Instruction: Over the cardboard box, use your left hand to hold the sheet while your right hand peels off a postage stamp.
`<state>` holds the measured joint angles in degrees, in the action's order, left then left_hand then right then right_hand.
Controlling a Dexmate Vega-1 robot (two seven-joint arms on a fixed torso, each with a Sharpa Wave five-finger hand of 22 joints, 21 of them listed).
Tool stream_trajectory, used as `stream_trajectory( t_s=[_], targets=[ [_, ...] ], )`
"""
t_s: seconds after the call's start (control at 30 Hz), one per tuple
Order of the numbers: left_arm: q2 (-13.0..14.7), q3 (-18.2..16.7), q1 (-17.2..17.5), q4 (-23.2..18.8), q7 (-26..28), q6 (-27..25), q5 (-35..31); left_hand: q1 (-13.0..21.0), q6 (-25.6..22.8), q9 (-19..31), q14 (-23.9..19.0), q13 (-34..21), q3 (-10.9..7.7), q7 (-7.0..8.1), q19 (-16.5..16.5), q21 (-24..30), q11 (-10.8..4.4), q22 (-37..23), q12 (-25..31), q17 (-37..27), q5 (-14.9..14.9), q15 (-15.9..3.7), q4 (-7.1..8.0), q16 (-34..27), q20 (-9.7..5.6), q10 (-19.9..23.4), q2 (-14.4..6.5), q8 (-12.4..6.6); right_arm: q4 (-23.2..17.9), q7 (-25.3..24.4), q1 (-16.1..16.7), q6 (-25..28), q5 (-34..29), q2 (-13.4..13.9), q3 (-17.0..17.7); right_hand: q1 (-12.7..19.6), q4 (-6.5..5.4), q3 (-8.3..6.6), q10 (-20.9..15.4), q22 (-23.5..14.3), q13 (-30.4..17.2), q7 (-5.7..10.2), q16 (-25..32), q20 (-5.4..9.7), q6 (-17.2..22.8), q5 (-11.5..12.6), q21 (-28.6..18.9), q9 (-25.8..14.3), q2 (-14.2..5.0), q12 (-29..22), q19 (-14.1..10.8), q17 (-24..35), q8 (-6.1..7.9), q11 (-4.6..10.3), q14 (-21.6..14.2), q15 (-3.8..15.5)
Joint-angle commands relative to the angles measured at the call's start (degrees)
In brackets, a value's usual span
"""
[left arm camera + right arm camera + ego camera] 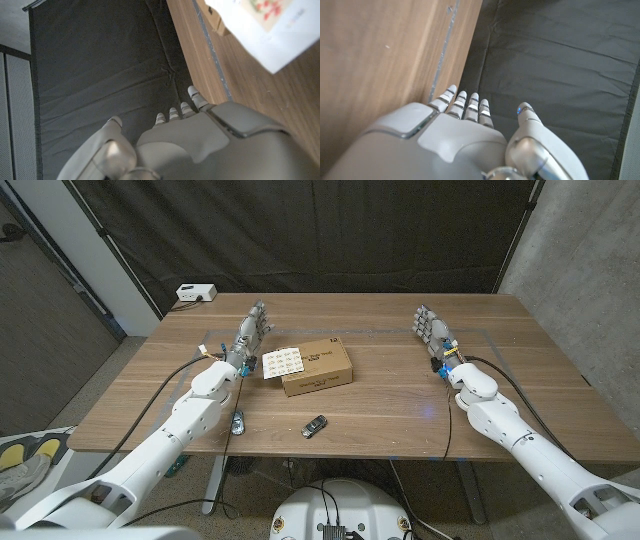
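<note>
The sheet (284, 361) lies on the box (315, 367) near the table (380, 415) middle, overhanging its left end. The left hand (251, 330), fingers apart and empty, stands just beside it and is far nearer; the right hand (433, 330), likewise spread and empty, waits well apart to the box's right

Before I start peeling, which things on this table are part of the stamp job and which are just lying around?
Part of the job:
- stamp sheet, lying on the box's left end
- cardboard box
- left hand, empty, beside the sheet
- right hand, empty, well to the box's right

Just lying about:
- small dark object near the front edge
- white device at the far left corner
</note>
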<state>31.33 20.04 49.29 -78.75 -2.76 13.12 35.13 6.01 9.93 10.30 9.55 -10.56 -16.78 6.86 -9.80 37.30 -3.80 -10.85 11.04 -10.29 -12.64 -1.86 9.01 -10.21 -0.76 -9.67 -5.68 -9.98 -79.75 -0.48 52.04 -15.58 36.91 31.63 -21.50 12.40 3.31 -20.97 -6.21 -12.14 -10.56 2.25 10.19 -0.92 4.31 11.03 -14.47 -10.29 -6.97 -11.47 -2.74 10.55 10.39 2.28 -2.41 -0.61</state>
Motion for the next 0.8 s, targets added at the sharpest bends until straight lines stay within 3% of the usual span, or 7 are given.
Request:
stream_trajectory(
  t_s=[0.03,0.17,0.23,0.43,0.8],
  targets=[
    [0.24,-3.21,1.53,-4.53,-1.82,-3.82,-3.7,-0.17,10.54,0.2,7.61,-0.22,0.31,0.54,-12.06,0.15,0.43,-0.13,0.36,-0.17,-0.21,-0.52,-0.44,-0.27,1.04,-6.18,0.87,-0.38,-7.51,-5.33,4.81,0.89,0.3,2.61,-0.84,0.32,0.0,-0.13,-0.4,-0.22,-0.05,-0.17,0.44,-0.09,-0.04,0.29,-0.19,-0.19,0.3,-0.22,-0.47,0.17,0.22,0.14,-0.48,-0.4],
    [-0.38,-4.41,3.06,-6.4,0.13,-4.11,-5.54,0.72,8.0,0.3,6.04,-0.41,1.56,0.36,-11.55,-0.04,1.52,-0.06,1.19,-0.17,-0.45,1.37,-1.98,-0.9,3.44,-4.42,3.8,-1.55,-8.17,-6.13,5.22,0.57,0.47,3.38,-0.98,0.08,-0.06,0.1,-0.35,-0.22,-0.05,-0.33,0.49,-0.3,-0.22,0.17,-0.19,-0.18,0.58,-0.22,-0.47,0.17,0.18,0.09,-0.53,-0.69],
    [-0.21,-5.1,4.33,-8.45,1.93,-5.04,-6.54,2.55,7.09,0.44,4.66,-0.6,1.79,0.25,-10.69,-0.08,1.72,-0.04,1.54,-0.26,-0.71,2.61,-3.54,-1.27,5.07,-3.6,5.12,-1.89,-8.35,-6.31,5.31,0.43,0.71,3.67,-1.05,-0.06,-0.08,0.24,-0.45,-0.21,-0.05,-0.35,0.59,-0.28,-0.2,0.1,-0.19,-0.18,0.75,-0.27,-0.46,0.17,0.2,0.09,-0.75,-0.92],
    [1.41,-7.79,7.78,-14.48,4.5,-9.43,-6.21,5.38,5.49,0.66,2.16,-0.87,1.64,-0.38,-10.57,-0.59,2.65,-0.04,2.11,-0.46,-0.81,3.67,-5.57,-1.99,6.39,-1.99,6.08,-2.46,-7.77,-5.88,4.83,-0.44,1.36,3.94,-1.58,-0.39,-0.14,0.57,-0.84,-0.2,-0.06,-0.39,0.95,-0.83,-0.16,-0.06,-0.29,-0.18,1.06,-0.46,-0.72,0.17,0.29,-0.13,-1.66,-1.5],
    [2.99,-13.38,14.02,-23.26,7.49,-16.4,0.65,8.08,6.33,0.88,2.22,-1.1,0.87,-1.22,-10.37,-0.93,3.58,-0.09,2.15,-0.65,-0.65,4.58,-7.14,-1.84,7.37,-1.89,5.77,-2.24,-5.12,-3.98,2.79,-1.85,2.11,3.11,-3.02,-0.4,-0.06,0.69,-1.39,-0.19,-0.06,-0.46,1.08,-1.38,0.0,-0.11,-0.37,-0.19,1.04,-0.67,-0.91,0.13,0.41,-0.15,-2.24,-1.88]
  ],
)
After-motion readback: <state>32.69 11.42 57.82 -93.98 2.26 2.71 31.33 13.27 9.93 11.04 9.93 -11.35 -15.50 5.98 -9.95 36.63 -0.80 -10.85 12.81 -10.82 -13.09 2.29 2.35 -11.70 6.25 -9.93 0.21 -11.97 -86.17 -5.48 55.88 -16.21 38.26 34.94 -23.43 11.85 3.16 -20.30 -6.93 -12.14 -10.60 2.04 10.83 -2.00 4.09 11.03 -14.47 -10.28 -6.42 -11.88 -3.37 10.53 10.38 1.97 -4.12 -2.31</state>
